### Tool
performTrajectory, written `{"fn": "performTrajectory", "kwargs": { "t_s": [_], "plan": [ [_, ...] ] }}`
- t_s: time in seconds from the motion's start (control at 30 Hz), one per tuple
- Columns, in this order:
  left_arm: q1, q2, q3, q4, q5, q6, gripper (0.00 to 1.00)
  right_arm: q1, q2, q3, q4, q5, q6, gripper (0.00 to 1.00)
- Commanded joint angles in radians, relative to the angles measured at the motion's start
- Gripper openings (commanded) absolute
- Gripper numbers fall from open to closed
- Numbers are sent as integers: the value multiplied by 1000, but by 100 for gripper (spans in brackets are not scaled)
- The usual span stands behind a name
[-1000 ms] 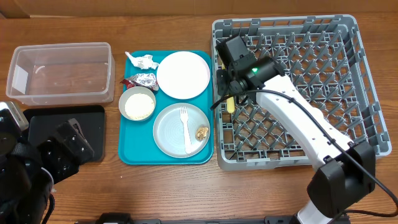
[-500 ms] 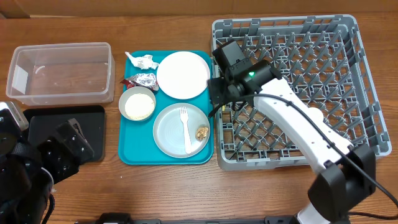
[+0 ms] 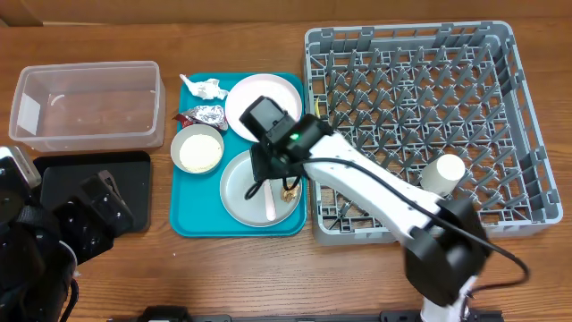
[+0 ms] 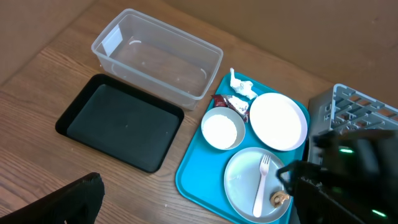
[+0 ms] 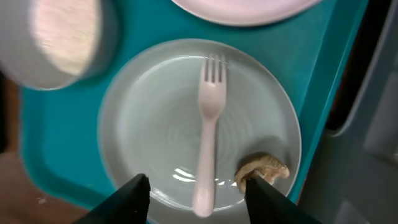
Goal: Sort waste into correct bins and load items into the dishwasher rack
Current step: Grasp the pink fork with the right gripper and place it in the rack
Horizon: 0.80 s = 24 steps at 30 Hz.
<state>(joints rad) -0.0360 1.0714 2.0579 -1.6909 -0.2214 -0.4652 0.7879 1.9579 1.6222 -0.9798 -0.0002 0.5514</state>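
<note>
My right gripper (image 3: 268, 174) (image 5: 200, 199) is open and hovers low over the pale grey plate (image 3: 239, 192) (image 5: 149, 124) on the teal tray, its fingers either side of the white fork's handle (image 3: 270, 207) (image 5: 208, 124). The brown food lump (image 3: 290, 190) (image 5: 264, 169) lies on the same plate by the right finger. The bowl of rice (image 3: 197, 149), the white plate (image 3: 239, 107), the paper scrap (image 3: 204, 88) and the foil wrapper (image 3: 206, 114) sit on the tray. The white cup (image 3: 444, 173) stands in the dishwasher rack (image 3: 527, 134). My left gripper (image 3: 89, 215) is open and empty. The yellow spoon is at the rack's left edge.
The clear tub (image 3: 89, 64) (image 4: 186, 43) stands at the back left, with the black tray (image 3: 98, 170) (image 4: 118, 124) in front of it. The teal tray (image 3: 192, 192) lies between the bins and the rack. My right arm crosses the rack's left edge.
My right arm has swung left from the rack's left edge to above the grey plate with the fork. The left arm has not moved.
</note>
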Motion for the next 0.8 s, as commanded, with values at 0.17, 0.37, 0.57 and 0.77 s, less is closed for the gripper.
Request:
{"fn": "performTrajectory", "kwargs": {
  "t_s": [0.17,0.37,0.57,0.77],
  "plan": [
    [10,2,6,2,-14,-7,100,15,151,11,34,23,51,55],
    [10,2,6,2,-14,-7,100,33,164,11,65,25,27,56],
    [10,2,6,2,-14,-7,100,36,195,-15,106,5,29,46],
    [10,2,6,2,-14,-7,100,36,204,-17,108,-1,78,41]
  ]
}}
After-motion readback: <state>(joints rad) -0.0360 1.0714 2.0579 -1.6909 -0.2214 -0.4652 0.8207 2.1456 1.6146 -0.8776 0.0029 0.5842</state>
